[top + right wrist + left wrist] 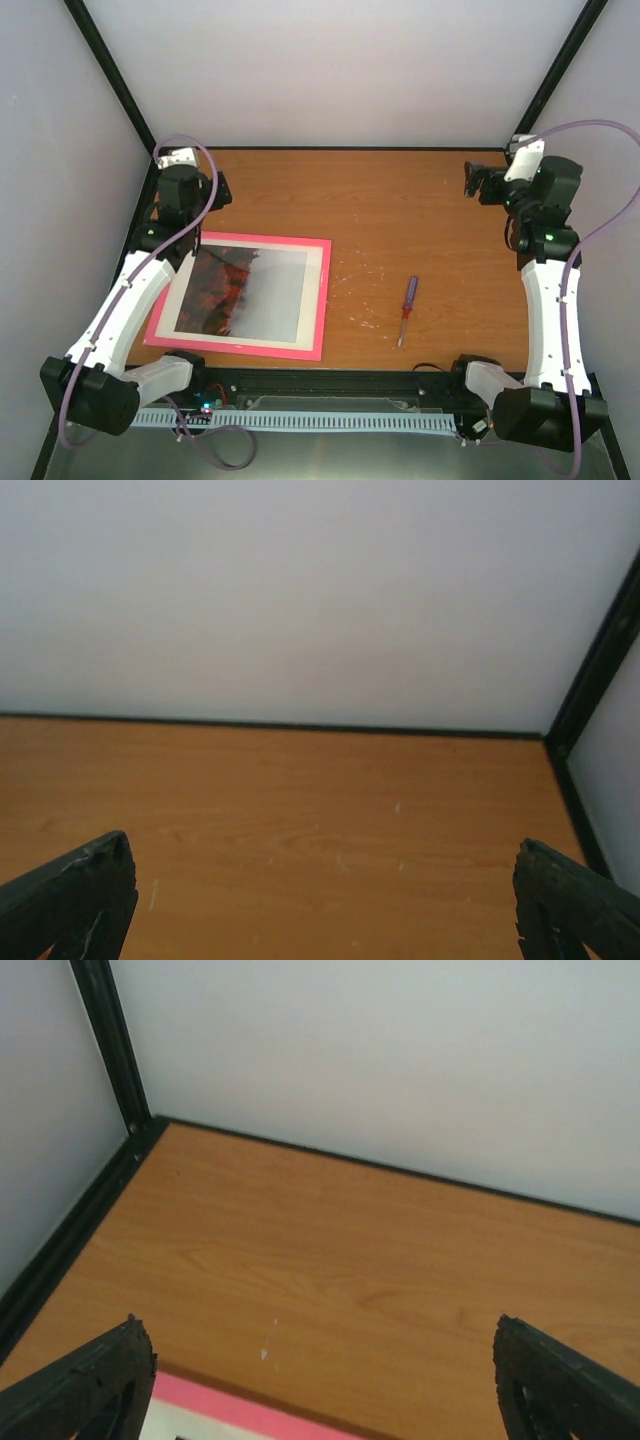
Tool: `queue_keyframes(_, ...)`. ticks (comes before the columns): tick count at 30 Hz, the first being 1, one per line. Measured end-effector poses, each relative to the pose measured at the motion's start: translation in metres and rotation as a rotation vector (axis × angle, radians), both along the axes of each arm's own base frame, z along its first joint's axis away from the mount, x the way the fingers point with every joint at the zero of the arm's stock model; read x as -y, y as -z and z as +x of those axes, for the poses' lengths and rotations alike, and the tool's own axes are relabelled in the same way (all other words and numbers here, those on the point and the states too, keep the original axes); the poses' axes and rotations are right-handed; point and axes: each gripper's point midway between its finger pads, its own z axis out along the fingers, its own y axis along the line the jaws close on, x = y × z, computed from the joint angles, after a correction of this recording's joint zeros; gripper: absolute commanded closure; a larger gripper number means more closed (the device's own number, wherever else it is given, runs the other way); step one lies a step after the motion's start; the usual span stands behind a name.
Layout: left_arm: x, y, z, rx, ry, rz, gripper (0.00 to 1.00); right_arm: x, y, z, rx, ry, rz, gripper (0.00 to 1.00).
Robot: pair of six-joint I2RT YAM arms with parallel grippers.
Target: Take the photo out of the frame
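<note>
The frame (324, 300), with its bright pink border, lies flat and face up on the left half of the wooden table. Inside it the photo (250, 290) shows behind a pale mat, dark red-and-black at the left and fading to grey-white at the right. My left gripper (205, 193) hovers open and empty over the frame's far left corner. In the left wrist view, a strip of the pink frame border (235, 1407) shows below the open left gripper (320, 1328). My right gripper (480, 183) is open and empty at the far right, away from the frame; the right wrist view shows the right gripper (322, 845) over bare wood.
A small red-handled screwdriver (407, 308) lies on the table right of the frame. White walls with black corner posts close the back and sides. A black rail and a pale strip run along the near edge between the arm bases.
</note>
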Motion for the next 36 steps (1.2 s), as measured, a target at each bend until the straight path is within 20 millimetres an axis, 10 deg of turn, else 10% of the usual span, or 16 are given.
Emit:
queue_keyframes(7, 0.003, 0.054, -0.015, -0.118, 0.102, -0.114, 0.16, -0.035, 0.059, -0.006, -0.113, -0.171, -0.017, 0.0)
queue_keyframes(19, 0.099, 0.136, -0.074, -0.4, 0.419, -0.302, 0.19, -0.133, 0.152, -0.023, -0.327, -0.634, -0.069, 0.07)
queue_keyframes(36, 0.148, 0.249, -0.036, -0.786, 0.274, -0.497, 0.23, -0.182, 0.192, -0.063, -0.409, -0.903, -0.043, 0.09)
